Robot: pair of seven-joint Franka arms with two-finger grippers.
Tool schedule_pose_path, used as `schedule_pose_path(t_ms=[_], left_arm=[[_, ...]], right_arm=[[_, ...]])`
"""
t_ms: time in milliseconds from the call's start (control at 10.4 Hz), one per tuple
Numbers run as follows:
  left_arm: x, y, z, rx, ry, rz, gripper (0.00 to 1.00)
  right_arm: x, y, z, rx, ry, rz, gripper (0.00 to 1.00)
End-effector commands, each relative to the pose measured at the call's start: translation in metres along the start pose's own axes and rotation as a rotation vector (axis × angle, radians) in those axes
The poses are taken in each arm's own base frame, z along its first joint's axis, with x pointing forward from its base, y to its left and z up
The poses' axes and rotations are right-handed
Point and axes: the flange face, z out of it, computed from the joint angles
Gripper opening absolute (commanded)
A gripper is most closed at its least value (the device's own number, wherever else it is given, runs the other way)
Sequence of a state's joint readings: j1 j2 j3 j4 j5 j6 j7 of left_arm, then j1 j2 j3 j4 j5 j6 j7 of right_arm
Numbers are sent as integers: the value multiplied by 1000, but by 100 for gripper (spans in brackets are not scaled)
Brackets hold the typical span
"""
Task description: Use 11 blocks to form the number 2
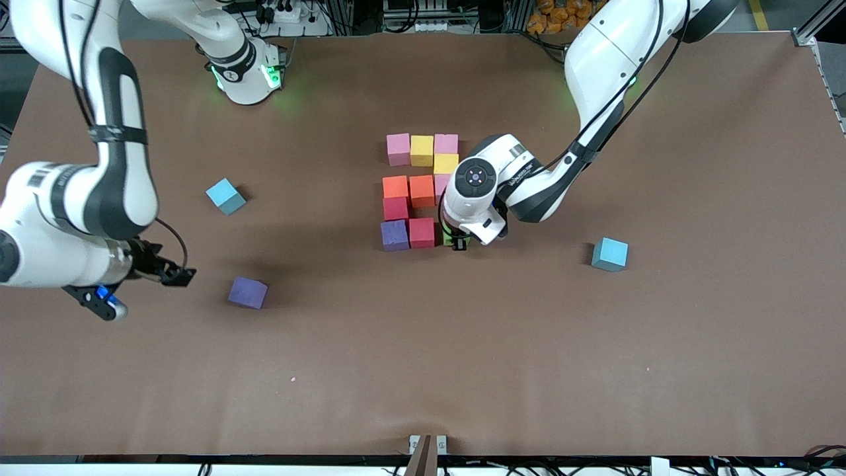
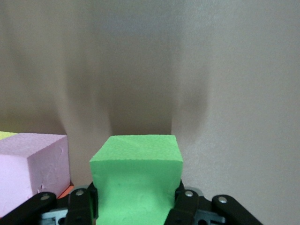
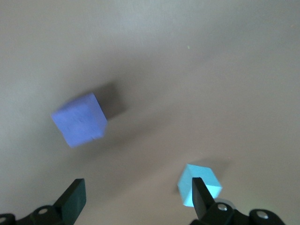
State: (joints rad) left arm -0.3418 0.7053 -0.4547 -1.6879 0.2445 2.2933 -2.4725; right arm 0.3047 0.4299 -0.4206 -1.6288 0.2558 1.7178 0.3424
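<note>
Between the left hand's (image 2: 136, 206) fingers sits the green block (image 2: 136, 178).

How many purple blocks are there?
2. One purple block sits in the number's bottom row, beside a red block. Another purple block lies loose toward the right arm's end. Others might be hidden.

The number 2 (image 1: 422, 190) is laid out at the middle of the table (image 1: 595, 370). At its corner toward the left arm's end, the last block (image 2: 136, 183) is clasped by the left gripper (image 1: 461, 243), just beside the neighbouring block (image 1: 422, 233). One loose cube (image 1: 609, 254) is found well apart toward the left arm's end. Two others lie toward the right arm's end: the farther cube (image 1: 225, 196) and the nearer cube (image 1: 248, 292). The right gripper (image 1: 142, 291) is held spread over the table near the nearer cube.
</note>
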Motion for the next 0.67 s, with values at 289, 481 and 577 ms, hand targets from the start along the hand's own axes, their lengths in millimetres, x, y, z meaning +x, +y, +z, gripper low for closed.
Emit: schedule_pose_path(t_ms=[289,481,577], left_arm=[[-16,-13,17,-16,50,70,51],[-16,-12,18,-18,50,74,53],[-19,-9,16,-22,43,73,54]], right_arm=[[-85,27,8,-30,-55,-263,100],[-102,30,9,-29,-49,-328,100],[-109,33,1,-21,-32,-361,100]])
